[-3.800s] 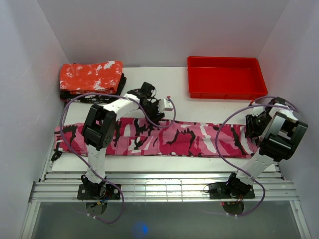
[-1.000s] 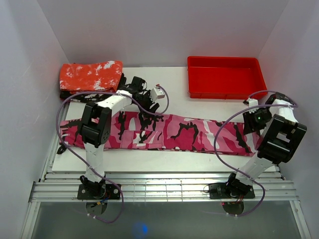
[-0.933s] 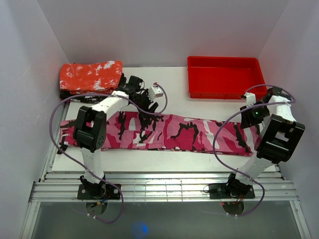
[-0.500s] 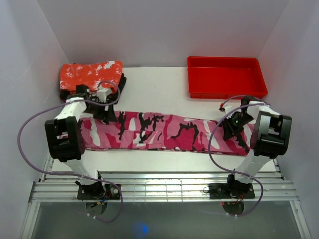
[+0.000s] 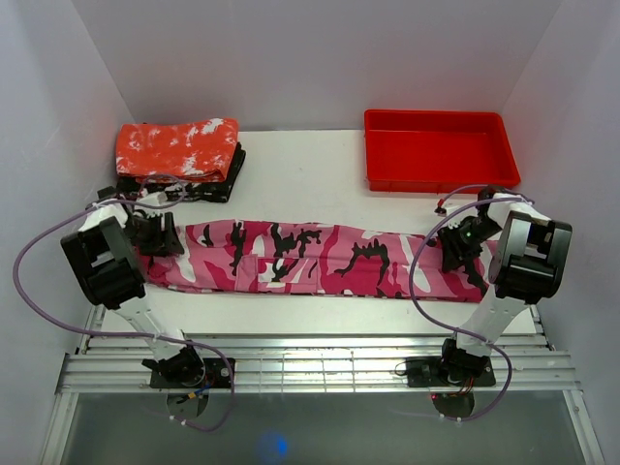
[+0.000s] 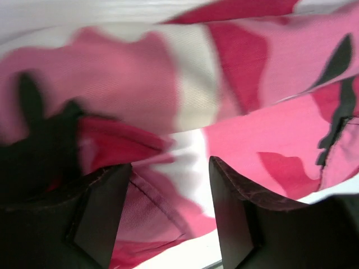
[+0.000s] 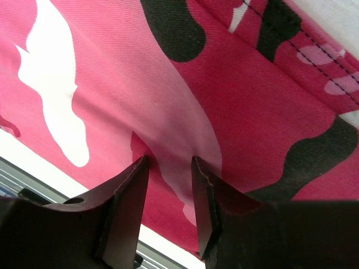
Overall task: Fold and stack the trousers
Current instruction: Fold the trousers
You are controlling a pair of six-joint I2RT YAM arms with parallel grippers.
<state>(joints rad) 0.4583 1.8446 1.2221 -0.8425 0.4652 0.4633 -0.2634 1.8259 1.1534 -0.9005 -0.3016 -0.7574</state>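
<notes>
The pink camouflage trousers lie stretched left to right across the white table, folded lengthwise into a long band. My left gripper is at their left end. In the left wrist view it is open, its fingers wide apart over rumpled cloth. My right gripper is on the right part of the band. In the right wrist view it is partly open, with its fingers apart just over the cloth.
A folded red cloth with white speckles lies on a dark folded pile at the back left. A red tray stands at the back right. Metal rails run along the near edge. White walls enclose both sides.
My left arm swung from the trousers' far middle edge to their left end. My right gripper moved inward and down onto the right part. The trousers shifted slightly.
</notes>
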